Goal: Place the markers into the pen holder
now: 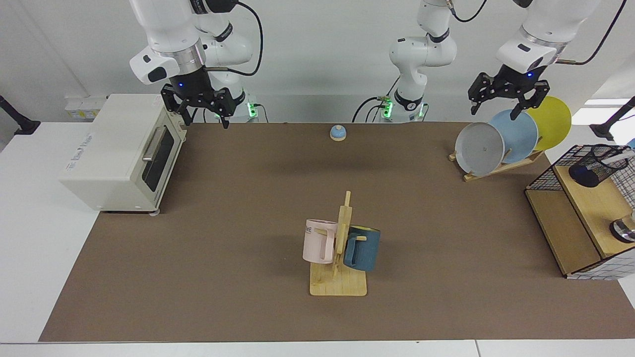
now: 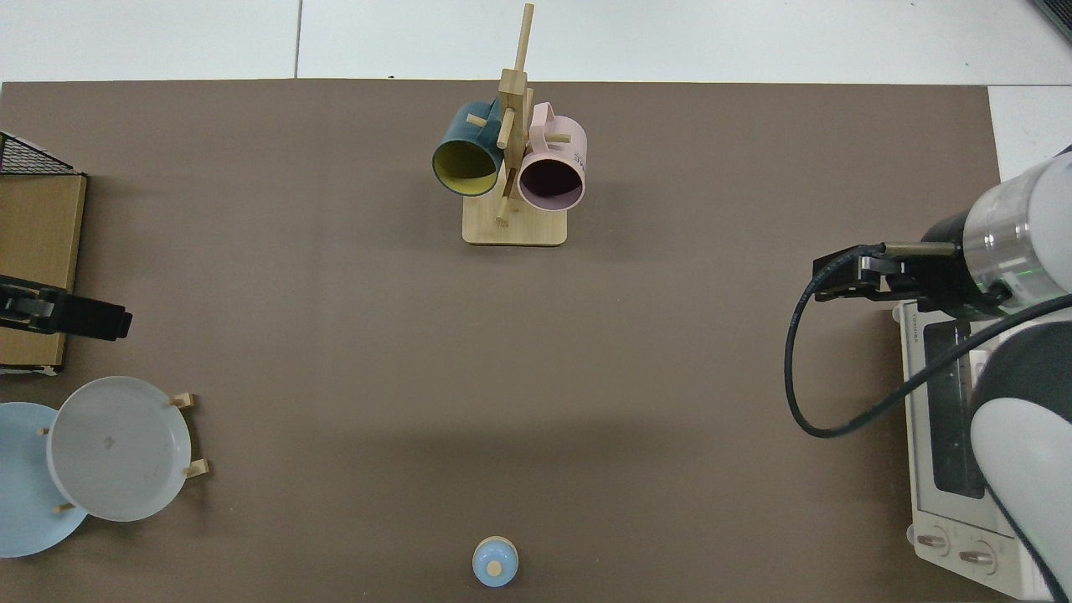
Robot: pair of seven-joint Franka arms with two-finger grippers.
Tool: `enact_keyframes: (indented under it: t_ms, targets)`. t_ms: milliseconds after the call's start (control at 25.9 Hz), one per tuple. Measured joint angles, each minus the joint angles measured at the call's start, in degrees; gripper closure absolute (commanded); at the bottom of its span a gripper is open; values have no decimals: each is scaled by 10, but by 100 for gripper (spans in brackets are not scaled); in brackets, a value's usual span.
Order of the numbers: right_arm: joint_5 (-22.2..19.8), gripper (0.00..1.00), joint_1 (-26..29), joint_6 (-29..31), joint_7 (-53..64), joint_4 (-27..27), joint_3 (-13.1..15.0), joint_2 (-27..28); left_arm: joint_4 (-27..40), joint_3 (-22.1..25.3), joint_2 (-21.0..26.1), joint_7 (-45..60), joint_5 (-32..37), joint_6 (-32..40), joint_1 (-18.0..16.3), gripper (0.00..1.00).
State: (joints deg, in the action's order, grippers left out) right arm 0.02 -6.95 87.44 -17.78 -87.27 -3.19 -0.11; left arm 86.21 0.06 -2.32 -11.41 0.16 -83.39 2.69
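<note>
Two grippers, both with jaws spread and empty: left gripper (image 1: 502,101) over my plates (image 1: 516,134), right gripper (image 1: 206,115) waiting; marker (image 1: 619,157) sits in pen holder (image 1: 595,166).

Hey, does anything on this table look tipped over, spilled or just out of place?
No: the black wire-mesh pen holder stands upright on the wood and wire-grid shelf, with a white marker poking from its mouth. The left gripper hangs open above the plates; the right gripper waits open by the oven.
</note>
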Motion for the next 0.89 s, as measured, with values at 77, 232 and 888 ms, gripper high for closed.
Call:
enact_keyframes:
  t_ms: [77,232,888]
  targets:
    - [0,0,0,0,0,0,0,0,0,0,1,2,0,0,0,0]
    - [0,0,0,0,0,0,0,0,0,0,1,4,-2,-1,0,0]
    - [0,0,0,0,0,0,0,0,0,-1,1,8,-4,-3,0,0]
